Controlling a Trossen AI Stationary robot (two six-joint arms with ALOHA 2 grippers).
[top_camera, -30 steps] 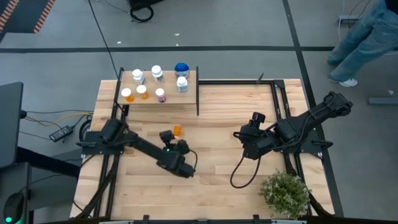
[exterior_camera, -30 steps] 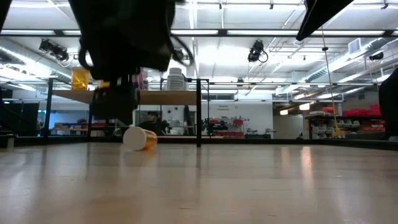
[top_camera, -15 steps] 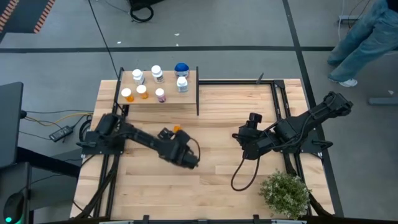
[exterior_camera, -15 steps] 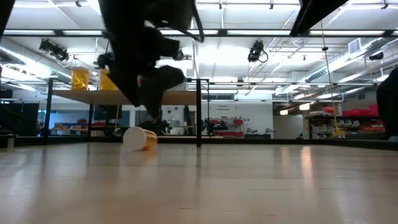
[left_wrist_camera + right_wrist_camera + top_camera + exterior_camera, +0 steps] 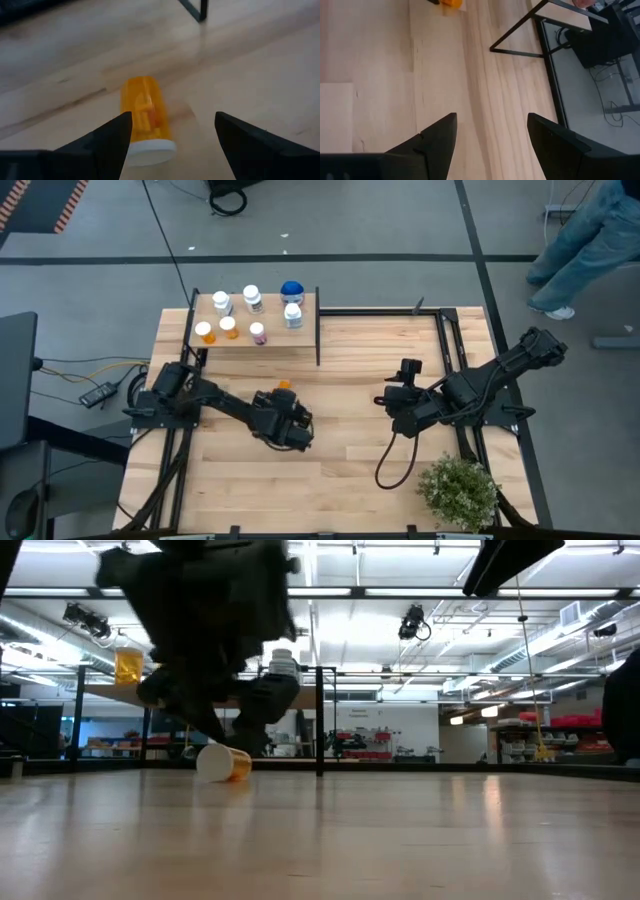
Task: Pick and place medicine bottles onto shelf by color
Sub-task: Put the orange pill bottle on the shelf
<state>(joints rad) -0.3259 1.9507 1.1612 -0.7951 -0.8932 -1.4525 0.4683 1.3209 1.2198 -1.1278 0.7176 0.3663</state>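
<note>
- Your left gripper (image 5: 170, 137) had its two dark fingers spread wide, and it held nothing.
- Between those fingers you could see the orange bottle (image 5: 145, 120) lying on its side on the table (image 5: 350, 360). Its white cap pointed toward the gripper.
- From above, that orange bottle (image 5: 284, 386) lay in front of the shelf (image 5: 270, 308), a little way off it. The left gripper (image 5: 275, 397) was just beside the bottle, on the side away from the shelf.
- From table height, the fallen bottle (image 5: 224, 762) lay under the dark left arm, near the black post at the shelf (image 5: 300, 696) corner.
- The shelf stood at the far left part of the table. Seven bottles stood on it.
- Two orange bottles (image 5: 216, 330) stood at the front left of the shelf. A pinkish bottle (image 5: 258, 332) stood beside them.
- Two white bottles (image 5: 237, 300) stood at the back of the shelf. The blue-topped bottle (image 5: 291, 289) stood at the back right corner, with another white bottle (image 5: 293, 314) just in front of it.
- Your right gripper (image 5: 490, 132) waited well to the right of the shelf, over bare table. Its fingers were wide apart too and held nothing.
- From above, the right gripper (image 5: 397, 395) pointed toward the fallen bottle.
- A green plant (image 5: 458, 490) sat at the near right corner of the table, far from the shelf.
- A person (image 5: 585, 240) stood on the floor past the table, well right of the shelf.
</note>
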